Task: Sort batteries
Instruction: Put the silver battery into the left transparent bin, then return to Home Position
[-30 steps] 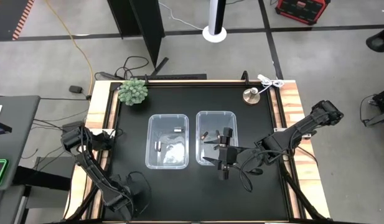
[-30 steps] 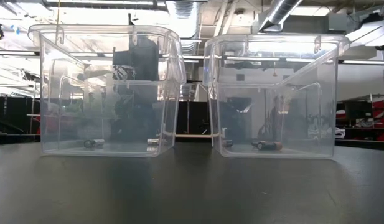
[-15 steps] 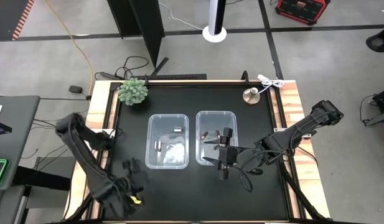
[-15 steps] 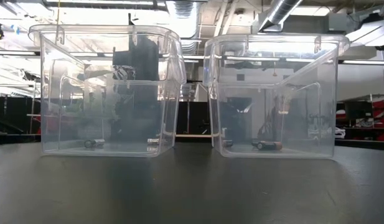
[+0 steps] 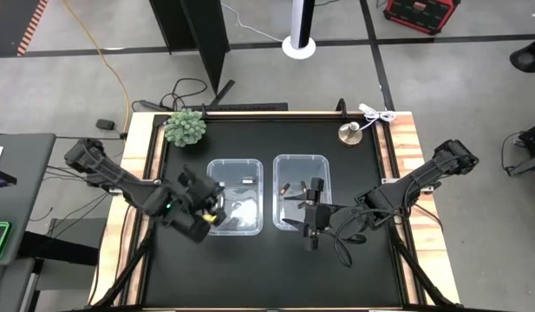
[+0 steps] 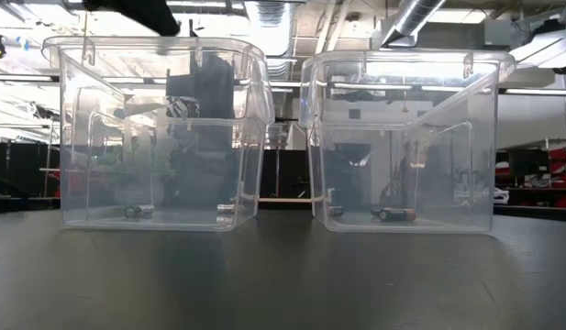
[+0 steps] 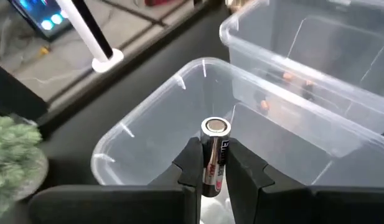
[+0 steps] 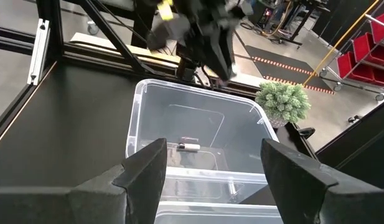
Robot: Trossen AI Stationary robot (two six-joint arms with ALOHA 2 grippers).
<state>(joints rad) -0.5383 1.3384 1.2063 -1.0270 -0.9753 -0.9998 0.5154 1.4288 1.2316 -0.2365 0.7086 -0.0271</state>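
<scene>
Above the near-left corner of the left clear bin (image 5: 233,196), the left pincer (image 5: 211,211) grips a silvery-white battery (image 7: 213,155) between its fingers (image 7: 193,163); the left wrist view shows the cell pinched along its sides, its bright end cap pointing out over the bin's open mouth. Inside that bin lie two more small cells, one near the far wall (image 5: 248,180) and one near the left wall (image 5: 220,204); from the low view they rest on the bin floor, apart from each other. Just beside it stands the right clear bin (image 5: 289,161), holding dark batteries with copper-orange ends (image 6: 393,214) on its floor. Over the near edge of that right bin hangs the right pincer (image 5: 311,208), its fingers spread wide with nothing between them, as the right wrist view shows with both fingers (image 8: 145,169) far apart. Both bins sit on the black surface (image 5: 371,260). At the surface's far-left corner is a small green plant (image 5: 185,127), and near the far-right corner a round metal bell (image 5: 349,133) with a white cable (image 5: 377,114) beside it
</scene>
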